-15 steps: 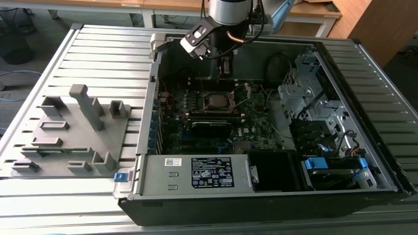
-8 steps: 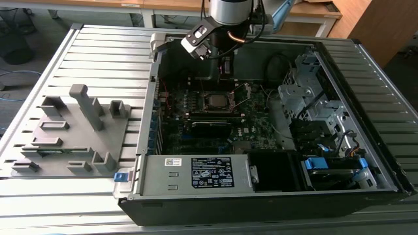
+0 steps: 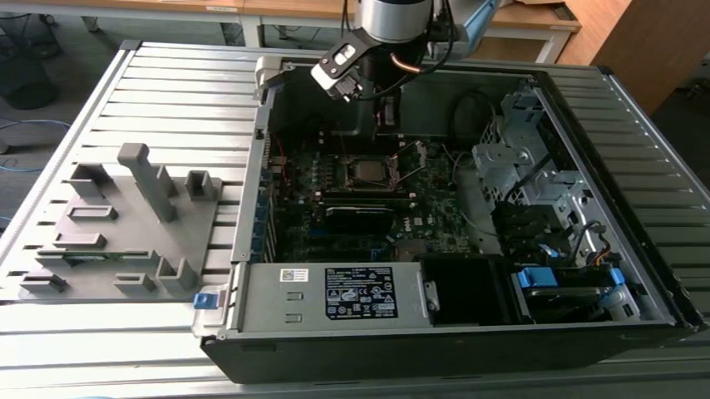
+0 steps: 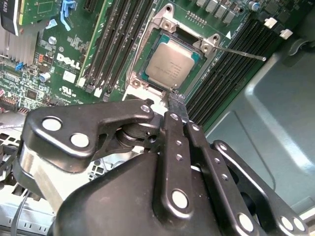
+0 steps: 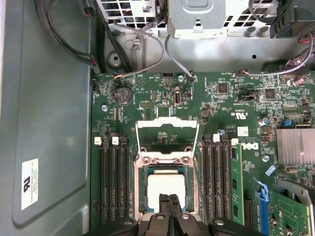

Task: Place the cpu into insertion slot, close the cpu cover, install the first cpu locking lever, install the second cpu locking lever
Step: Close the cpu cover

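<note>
cpu: a flat square chip [image 4: 170, 69] with a dull silvery-grey face. It lies flat and squarely seated in the insertion slot [image 5: 142, 187], at the middle of the green board. In the exterior view this spot is just above centre.
cpu cover: a thin silvery frame [image 5: 167, 123] with a square window. It is swung up and open off the slot's far side, and the board shows through the window.
locking lever: 1 thin metal rod [image 4: 241, 53] juts from a corner of the slot out across the memory slots.
claw: closed, with the 2 fingertips pressed together and nothing between them [image 4: 176, 101]. The tips hang just over the chip's near edge.
exterior view's left: a grey moulded fixture [image 3: 133, 220] lies on the slatted worktop [image 3: 166, 91].
centre: the open computer case [image 3: 444, 341], with the arm [image 3: 394, 21] coming down from the upper middle of the frame.
beside the slot: black memory slots [image 5: 113, 187] run along both sides, with a finned heatsink [image 5: 295, 146] beyond 1 bank.
exterior view's right: a metal drive cage [image 3: 521, 158] with a blue clip [image 3: 536, 277] below it.
hidden: the fingertips cover part of the chip's near edge in the first wrist view. The claw's black linkage blocks the board nearest the camera in the second wrist view. Whether the tips touch the chip cannot be told.
</note>
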Controlling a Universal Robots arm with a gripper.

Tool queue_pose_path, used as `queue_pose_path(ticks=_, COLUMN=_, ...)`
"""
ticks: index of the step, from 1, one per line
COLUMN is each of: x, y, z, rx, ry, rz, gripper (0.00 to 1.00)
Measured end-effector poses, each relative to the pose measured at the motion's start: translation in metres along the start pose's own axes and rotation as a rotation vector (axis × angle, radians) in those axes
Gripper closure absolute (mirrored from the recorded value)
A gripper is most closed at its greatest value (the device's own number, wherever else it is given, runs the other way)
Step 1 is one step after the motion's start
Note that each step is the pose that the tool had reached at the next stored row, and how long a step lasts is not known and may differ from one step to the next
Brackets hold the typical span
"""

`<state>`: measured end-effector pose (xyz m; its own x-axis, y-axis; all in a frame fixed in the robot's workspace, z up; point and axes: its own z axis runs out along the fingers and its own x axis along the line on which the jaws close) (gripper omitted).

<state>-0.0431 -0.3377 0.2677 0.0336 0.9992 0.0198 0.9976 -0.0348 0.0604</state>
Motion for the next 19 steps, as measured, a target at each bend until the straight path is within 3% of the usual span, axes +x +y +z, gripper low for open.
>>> queue_pose_path(ticks=13, x=0.0004, y=0.0130, z=0.0008, rx=0.0000, ry=0.0000, rz=0.000, gripper=0.89)
queue_pose_path(ticks=19, x=0.0007, y=0.0221, z=0.0015, rx=0.0000, ry=0.0001, rz=0.000, gripper=0.89)
